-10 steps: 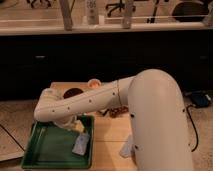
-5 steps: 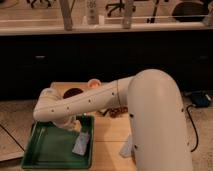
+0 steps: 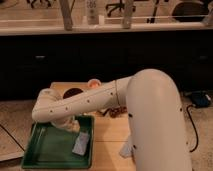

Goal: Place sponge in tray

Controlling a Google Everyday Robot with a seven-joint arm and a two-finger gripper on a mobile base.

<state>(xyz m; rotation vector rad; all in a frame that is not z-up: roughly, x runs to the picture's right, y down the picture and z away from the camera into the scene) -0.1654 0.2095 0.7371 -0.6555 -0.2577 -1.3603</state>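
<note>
The green tray (image 3: 37,150) lies on the front left of the wooden table. A pale blue-grey sponge (image 3: 81,144) lies flat inside it, near its right rim. My white arm reaches from the right across the table to the left, and its gripper (image 3: 73,125) hangs over the tray's far part, just above and left of the sponge. The gripper appears apart from the sponge.
A dark round dish (image 3: 74,92) and a small orange-topped item (image 3: 94,83) stand at the back of the wooden table (image 3: 107,145). Dark small things (image 3: 118,111) lie under my arm. A dark counter runs behind. A cable (image 3: 192,132) lies on the floor at right.
</note>
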